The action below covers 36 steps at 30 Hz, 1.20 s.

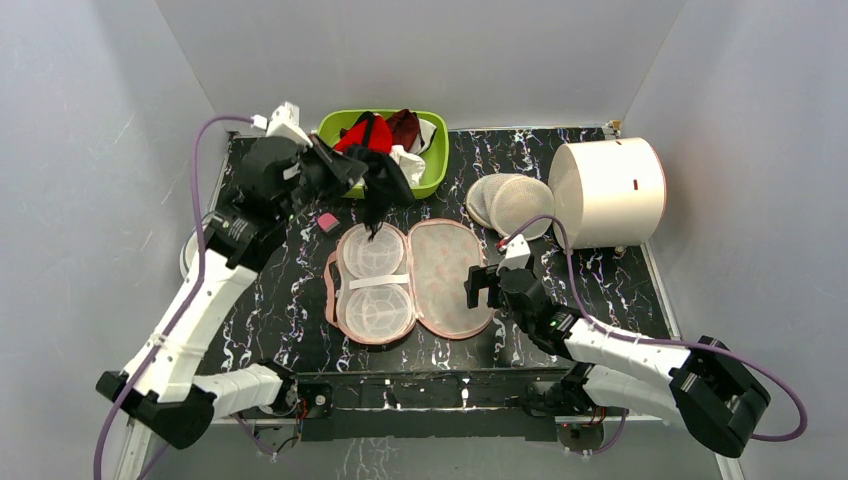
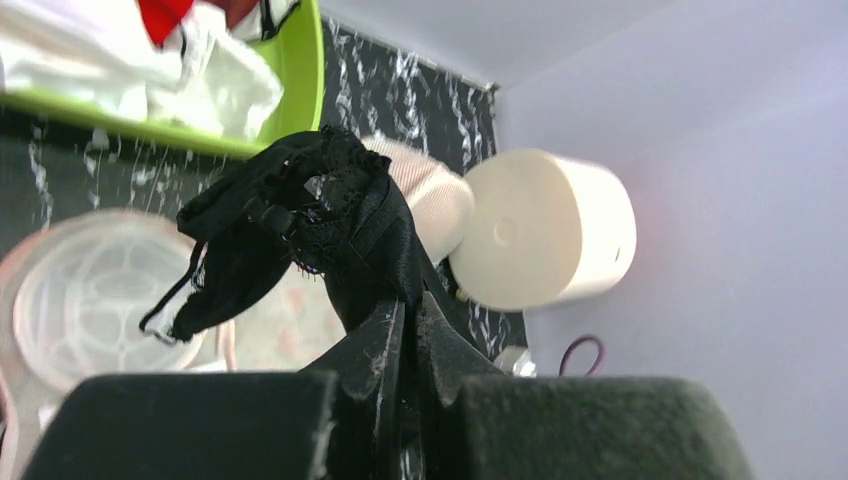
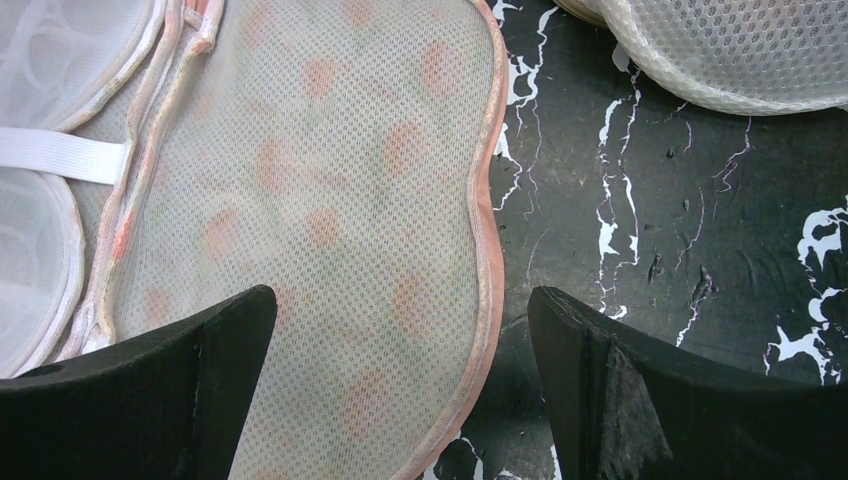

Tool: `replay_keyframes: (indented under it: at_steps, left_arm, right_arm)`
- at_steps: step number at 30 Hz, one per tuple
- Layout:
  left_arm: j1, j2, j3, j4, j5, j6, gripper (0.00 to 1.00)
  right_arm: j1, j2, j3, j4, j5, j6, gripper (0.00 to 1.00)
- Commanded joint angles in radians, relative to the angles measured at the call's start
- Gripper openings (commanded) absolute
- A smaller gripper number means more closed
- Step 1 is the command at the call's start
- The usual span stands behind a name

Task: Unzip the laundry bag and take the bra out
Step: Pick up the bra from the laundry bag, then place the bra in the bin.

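We are holding the bra [image 1: 381, 195] in the left gripper [image 2: 405, 312], which is pinching shut on a fold of black fabric. The rest is bunching above the pinch and a thin strap is dangling in a loop. In the top view the bra is hanging over the far end of the bag [image 1: 452, 275], just beside the green basket [image 1: 433, 170]. Its lowest tip is reaching toward the left half's far cup; we cannot tell whether it is touching.

The bag is lying unzipped on the table [image 1: 280, 300], opened flat like a book with the mesh lining facing up.

We are judging the bra to be very light, soft and limp, so it is likely to swing and drape. The loose strap could be catching on the zipper edge or the basket rim. A pinch on bunched cloth near the middle is looking safer than a grip on a strap. The bag is light and floppy too, and may be dragging along if something snags.

The left arm is reaching far forward from the near-left, its wrist turning right toward the basket. The right arm is lying low, forearm angling in from the near-right. The right gripper [image 3: 400, 300] is spreading wide and holding nothing, hovering across the bag's pink right rim with one finger over the mesh and the other over the table.
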Motion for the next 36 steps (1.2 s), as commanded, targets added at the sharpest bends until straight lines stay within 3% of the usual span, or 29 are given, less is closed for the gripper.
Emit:
replay_keyframes:
  at_steps: [1,11,21,30,36]
  left_arm:
    - [0.01,0.098,0.167,0.04,-0.096,0.066,0.0]
    - [0.081,0.421,0.456,0.175,-0.158,0.124,0.0]
    - [0.185,0.687,0.689,0.153,-0.174,0.17,0.0]
    - [0.195,0.859,0.692,0.155,-0.091,0.134,0.0]
    - [0.198,0.956,0.567,0.238,-0.001,-0.003,0.0]
  right_arm:
    - [-0.002,-0.032,0.005,0.061,-0.003,-0.002,0.98]
    - [-0.005,-0.075,-0.018,0.069,0.003,-0.001,0.98]
    - [-0.004,-0.088,-0.023,0.07,0.004,-0.001,0.98]
    - [-0.005,-0.082,-0.021,0.071,0.002,0.0,0.98]
    - [-0.005,-0.08,-0.021,0.071,0.001,0.0,0.98]
